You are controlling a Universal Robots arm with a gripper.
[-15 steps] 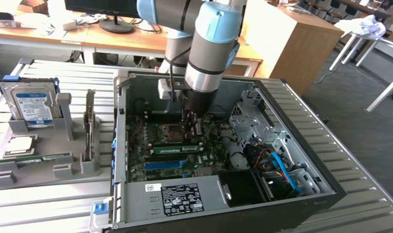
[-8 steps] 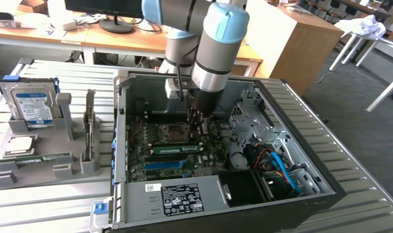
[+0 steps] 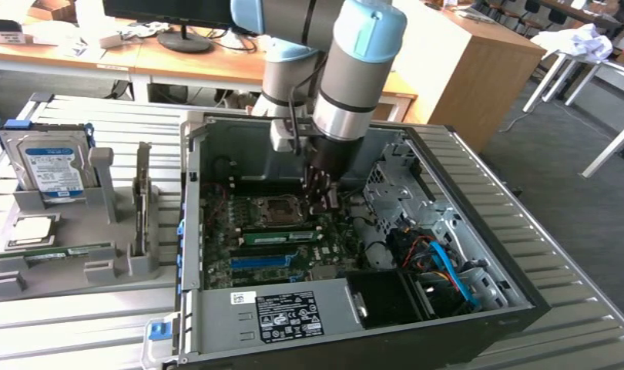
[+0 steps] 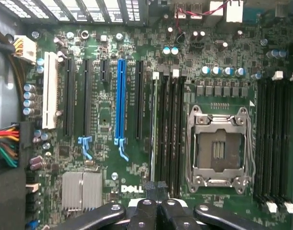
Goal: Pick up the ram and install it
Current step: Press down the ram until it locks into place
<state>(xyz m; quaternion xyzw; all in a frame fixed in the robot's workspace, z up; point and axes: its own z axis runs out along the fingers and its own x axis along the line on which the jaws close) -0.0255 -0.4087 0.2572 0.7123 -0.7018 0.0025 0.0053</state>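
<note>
One look into case (image 3: 229, 142): found ram (image 3: 279, 237) seated in a motherboard (image 4: 112, 52) slot, just below end effector (image 3: 323, 206). Saw fingers (image 4: 147, 188) clenched together; cannot tell contact. Logged case on slatted bench (image 3: 75, 331) beside holder (image 3: 45, 277); desks (image 3: 86, 54), monitor (image 3: 179, 11) behind.

Green ram (image 3: 279, 236), blue expansion slot (image 4: 120, 103)
</note>
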